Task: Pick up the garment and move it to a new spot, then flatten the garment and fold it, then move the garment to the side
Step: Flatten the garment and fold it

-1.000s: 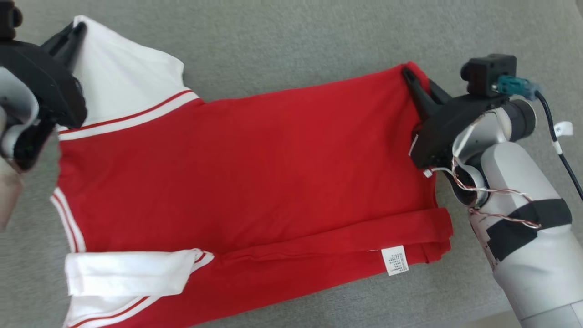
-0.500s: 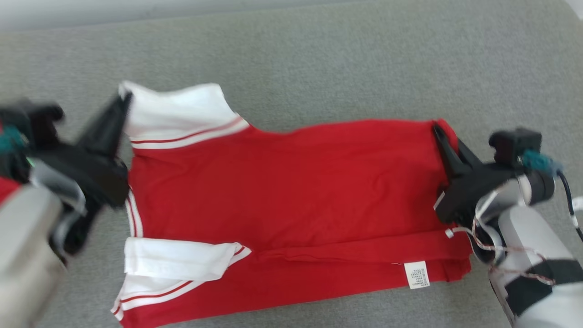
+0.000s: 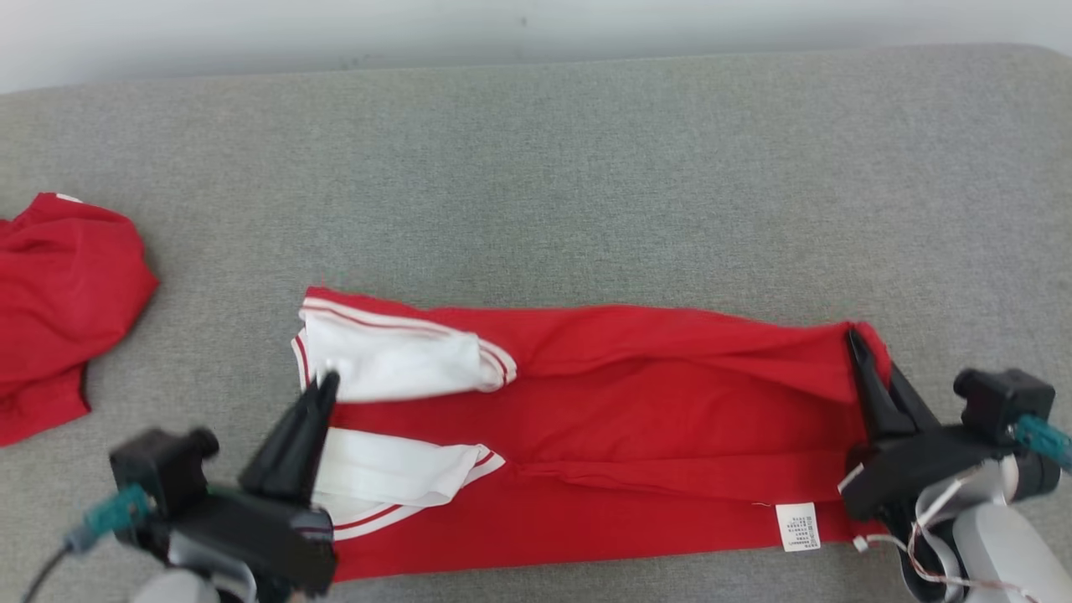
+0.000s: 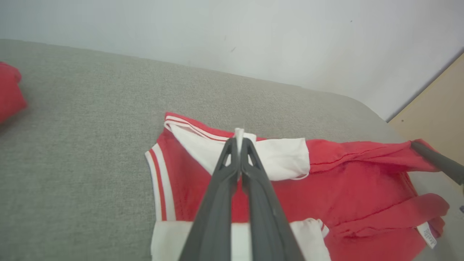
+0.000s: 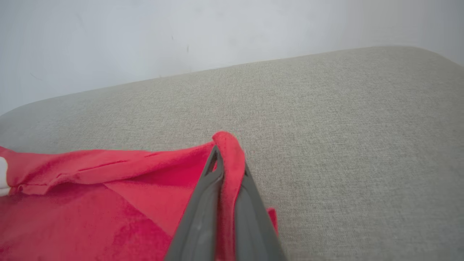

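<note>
The garment (image 3: 653,419) is a red shirt with white, red-striped sleeves, lying lengthwise on the grey cushioned surface (image 3: 586,167). Its far long edge is lifted and turned toward me. My left gripper (image 3: 327,385) is shut on the white sleeve (image 4: 275,156) at the shirt's left end. My right gripper (image 3: 856,339) is shut on the red hem corner (image 5: 228,152) at the right end. A white care label (image 3: 798,526) shows near the front right edge. The near sleeve (image 3: 394,469) lies folded over the body.
Another red cloth (image 3: 59,293) lies bunched at the far left of the surface. A pale wall (image 3: 502,25) runs behind the surface's back edge. Bare grey fabric stretches behind the garment. A tan panel (image 4: 435,112) shows at the right in the left wrist view.
Both grippers have drawn the garment's far edge toward me, folding it over the body. The head camera has tilted up, bringing the wall and the other red cloth into view.
</note>
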Controlling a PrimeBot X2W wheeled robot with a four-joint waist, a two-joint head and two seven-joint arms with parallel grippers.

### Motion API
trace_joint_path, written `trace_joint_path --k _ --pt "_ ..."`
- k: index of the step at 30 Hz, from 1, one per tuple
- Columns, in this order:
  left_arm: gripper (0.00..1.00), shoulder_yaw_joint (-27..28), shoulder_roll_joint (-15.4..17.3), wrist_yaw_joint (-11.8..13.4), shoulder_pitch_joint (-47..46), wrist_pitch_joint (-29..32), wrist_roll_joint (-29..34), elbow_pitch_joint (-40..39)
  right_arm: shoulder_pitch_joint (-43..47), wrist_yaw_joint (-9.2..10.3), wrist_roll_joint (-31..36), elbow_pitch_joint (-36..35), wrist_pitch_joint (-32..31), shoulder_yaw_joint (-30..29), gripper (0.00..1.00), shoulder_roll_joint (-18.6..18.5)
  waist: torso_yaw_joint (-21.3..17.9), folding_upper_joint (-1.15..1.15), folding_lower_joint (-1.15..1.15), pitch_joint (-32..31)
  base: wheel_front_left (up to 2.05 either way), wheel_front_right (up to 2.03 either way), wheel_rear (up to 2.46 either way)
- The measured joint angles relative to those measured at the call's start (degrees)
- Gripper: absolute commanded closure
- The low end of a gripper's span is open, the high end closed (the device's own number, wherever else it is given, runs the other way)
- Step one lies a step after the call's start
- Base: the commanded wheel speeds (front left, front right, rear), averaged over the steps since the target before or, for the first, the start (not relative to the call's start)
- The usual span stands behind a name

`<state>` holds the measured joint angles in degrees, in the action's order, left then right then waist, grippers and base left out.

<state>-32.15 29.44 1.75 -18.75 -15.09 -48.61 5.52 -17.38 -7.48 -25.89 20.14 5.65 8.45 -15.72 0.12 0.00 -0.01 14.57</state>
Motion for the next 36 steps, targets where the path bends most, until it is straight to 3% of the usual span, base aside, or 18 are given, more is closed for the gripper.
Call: trace_joint_path --k 8,9,10,11,12,20,23,29,36 --pt "1.0 4.8 -4.3 -0.9 8.5 0.0 3.2 -0.9 7.0 0.01 0.3 -3.5 0.2 -3.3 1.0 1.6 1.1 0.0 0.01 -0.7 0.0 0.0 0.0" --pt "1.0 5.3 -4.7 -1.1 9.0 0.0 3.6 -0.6 7.6 0.01 0.4 -3.8 0.2 -3.5 0.89 1.9 1.2 0.0 0.0 -0.8 0.0 0.0 0.0" --pt "0.69 5.7 -5.2 -1.2 9.5 0.0 4.5 -0.5 8.2 0.01 0.5 -4.2 0.4 -3.7 0.56 2.2 1.3 0.0 0.01 -0.9 0.0 0.0 0.0" --pt "0.01 6.4 -5.7 -1.3 9.9 0.0 5.7 -0.3 8.6 0.01 0.6 -4.5 0.4 -3.9 0.24 2.3 1.4 0.0 0.01 -1.0 0.0 0.0 0.0" --pt "0.0 7.5 -6.4 -1.3 10.2 0.0 6.5 -0.2 8.9 0.01 0.6 -4.9 0.5 -4.2 0.0 2.5 1.4 0.0 0.01 -1.1 0.0 0.0 0.0" --pt "0.0 17.9 -11.4 -1.7 11.9 0.0 16.5 -1.3 9.5 0.01 0.5 -7.1 1.0 -4.9 0.0 2.7 1.2 0.0 0.01 -2.2 0.0 0.0 0.0" --pt "0.0 24.0 -15.0 -1.9 12.5 0.0 21.4 -2.6 9.3 0.01 0.7 -6.8 0.3 -6.0 0.0 2.6 1.2 0.0 0.01 -2.4 0.0 0.0 0.0" --pt "0.0 33.6 -20.8 -3.9 13.7 0.0 30.9 -4.5 8.8 0.01 1.6 -2.4 -1.6 -7.6 0.0 3.4 1.6 0.0 0.01 -2.7 0.0 0.0 0.0" --pt "0.0 39.2 -23.7 -6.9 14.1 0.0 36.1 -2.5 7.3 0.01 2.1 6.3 -1.5 -7.6 0.0 4.4 2.4 0.0 0.01 -3.0 0.0 0.0 0.0"
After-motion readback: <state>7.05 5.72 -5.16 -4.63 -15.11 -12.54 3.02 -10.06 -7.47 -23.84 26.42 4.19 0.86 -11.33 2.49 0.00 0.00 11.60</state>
